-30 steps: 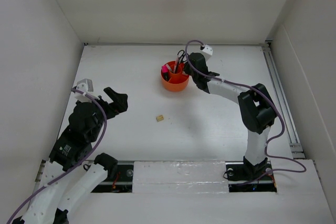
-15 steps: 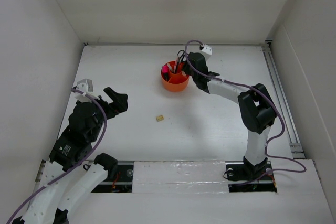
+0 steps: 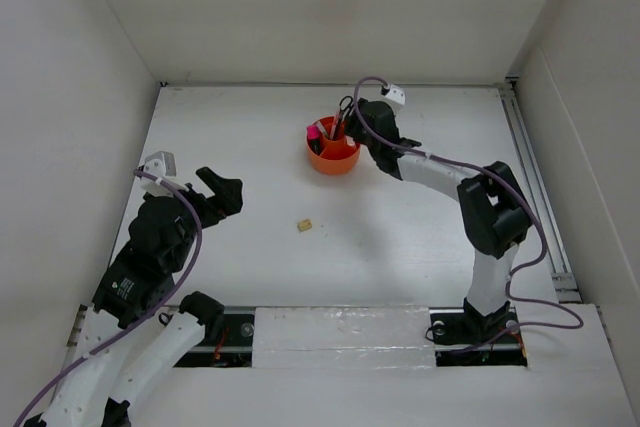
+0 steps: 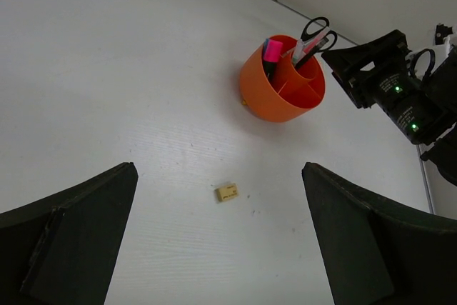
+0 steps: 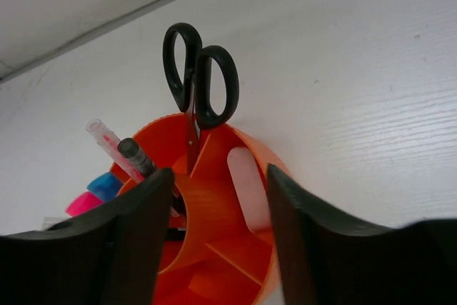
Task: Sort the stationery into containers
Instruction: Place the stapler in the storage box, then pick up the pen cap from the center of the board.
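Right claw [image 5: 218,244] is hovering over the orange organiser [image 5: 265,156], upper centre of the top view. Its fingers are spreading wider than a second ago and nothing is sitting between them: released. A pinkish eraser [image 5: 246,187] is leaning inside the compartment just under the gap, right of centre in the right wrist view, so the drop is looking done. The arm itself is barely shifting across the top views. Scissors [image 5: 198,76] are standing handles-up at the organiser's far side. The blue-capped highlighter [image 5: 106,185] and pink-capped highlighter [image 5: 80,205] are poking up at lower left of that view. Left claw [image 4: 221,248] is idling wide open and empty at the left of the desk [image 3: 250,147], unchanged. One tan eraser [image 3: 305,225] is lying alone on the desk near the middle of the top view, well apart from the organiser, between the two arms. Judgement: it is the only piece showing outside, so sorting is nearing its end, with one pick remaining.
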Controlling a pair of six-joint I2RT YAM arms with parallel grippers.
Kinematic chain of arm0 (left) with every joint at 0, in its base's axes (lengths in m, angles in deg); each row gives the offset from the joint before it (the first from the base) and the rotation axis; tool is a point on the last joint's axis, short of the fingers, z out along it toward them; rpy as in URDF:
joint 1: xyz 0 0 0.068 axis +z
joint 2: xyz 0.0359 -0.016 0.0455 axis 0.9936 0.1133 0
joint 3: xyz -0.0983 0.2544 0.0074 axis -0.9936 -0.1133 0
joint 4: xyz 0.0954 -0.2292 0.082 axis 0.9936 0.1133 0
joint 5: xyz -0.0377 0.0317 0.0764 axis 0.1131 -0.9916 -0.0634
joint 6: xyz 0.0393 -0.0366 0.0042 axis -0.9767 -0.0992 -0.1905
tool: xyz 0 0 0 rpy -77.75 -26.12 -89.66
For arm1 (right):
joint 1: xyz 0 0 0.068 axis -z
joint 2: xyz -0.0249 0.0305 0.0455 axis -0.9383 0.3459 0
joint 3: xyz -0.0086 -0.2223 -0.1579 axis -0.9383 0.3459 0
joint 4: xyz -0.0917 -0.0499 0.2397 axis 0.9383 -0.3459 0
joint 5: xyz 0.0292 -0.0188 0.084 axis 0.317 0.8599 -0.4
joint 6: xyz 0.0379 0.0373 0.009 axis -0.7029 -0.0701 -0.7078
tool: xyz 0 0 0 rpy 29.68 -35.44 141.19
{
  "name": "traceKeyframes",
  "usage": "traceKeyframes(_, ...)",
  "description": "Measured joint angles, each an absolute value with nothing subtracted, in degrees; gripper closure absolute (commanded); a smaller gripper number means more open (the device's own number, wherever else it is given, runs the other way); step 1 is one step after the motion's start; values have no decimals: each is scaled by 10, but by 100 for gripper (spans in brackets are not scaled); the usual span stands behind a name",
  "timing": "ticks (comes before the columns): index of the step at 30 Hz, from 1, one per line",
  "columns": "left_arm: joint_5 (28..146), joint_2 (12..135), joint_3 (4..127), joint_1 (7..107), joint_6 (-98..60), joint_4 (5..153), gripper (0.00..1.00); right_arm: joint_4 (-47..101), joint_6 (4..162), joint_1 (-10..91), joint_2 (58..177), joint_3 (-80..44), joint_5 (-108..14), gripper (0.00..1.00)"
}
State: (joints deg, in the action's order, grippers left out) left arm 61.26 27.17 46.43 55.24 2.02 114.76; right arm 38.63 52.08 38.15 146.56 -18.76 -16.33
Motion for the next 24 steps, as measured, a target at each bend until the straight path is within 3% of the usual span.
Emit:
traceKeyframes(1, 613, 271, 464, 552, 20, 1148, 0, 387, 523, 380, 1458, -182, -161, 29)
traceKeyframes(2, 613, 271, 464, 552, 20, 1148, 0, 386, 531, 378, 1448, -176, -155, 9)
traceKeyframes(3, 612, 271, 464, 552, 20, 1148, 0, 384, 533, 374, 1436, -170, -149, 0)
traceKeyframes(12, 610, 272, 464, 552, 20, 1147, 0, 317, 551, 268, 1311, -159, 10, 0)
traceKeyframes(19, 606, 274, 464, 552, 21, 1148, 0, 243, 497, 217, 1257, -103, 8, 0)
traceKeyframes(24, 602, 274, 464, 552, 25, 1148, 0, 144, 385, 115, 1279, -112, 40, 0)
